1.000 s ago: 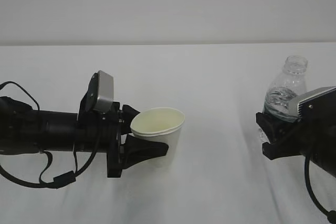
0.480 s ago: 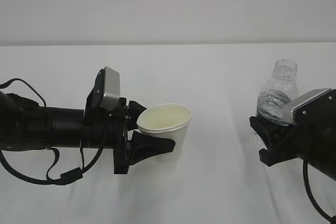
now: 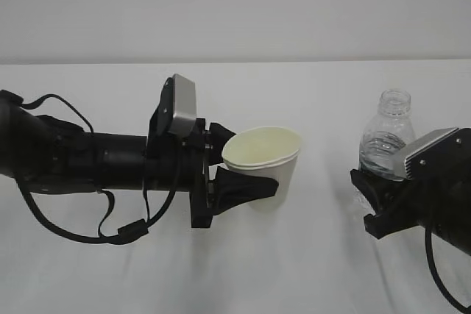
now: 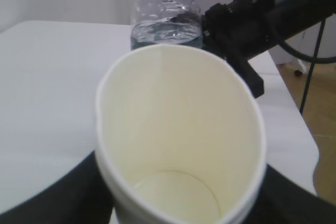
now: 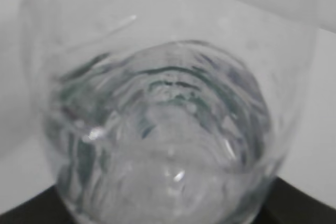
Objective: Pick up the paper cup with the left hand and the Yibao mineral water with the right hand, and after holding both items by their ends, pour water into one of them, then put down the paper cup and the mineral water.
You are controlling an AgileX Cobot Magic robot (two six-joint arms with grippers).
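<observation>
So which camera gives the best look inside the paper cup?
The left wrist view: the paper cup fills it, dry bottom visible. The exterior view shows its side and rim; the right wrist view shows only the bottle.

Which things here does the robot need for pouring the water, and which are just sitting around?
Needed for the job:
- paper cup, empty, held by the left gripper
- water bottle, no cap, upright, held by the right gripper

Just there:
- white table
- nothing else lies about
</observation>
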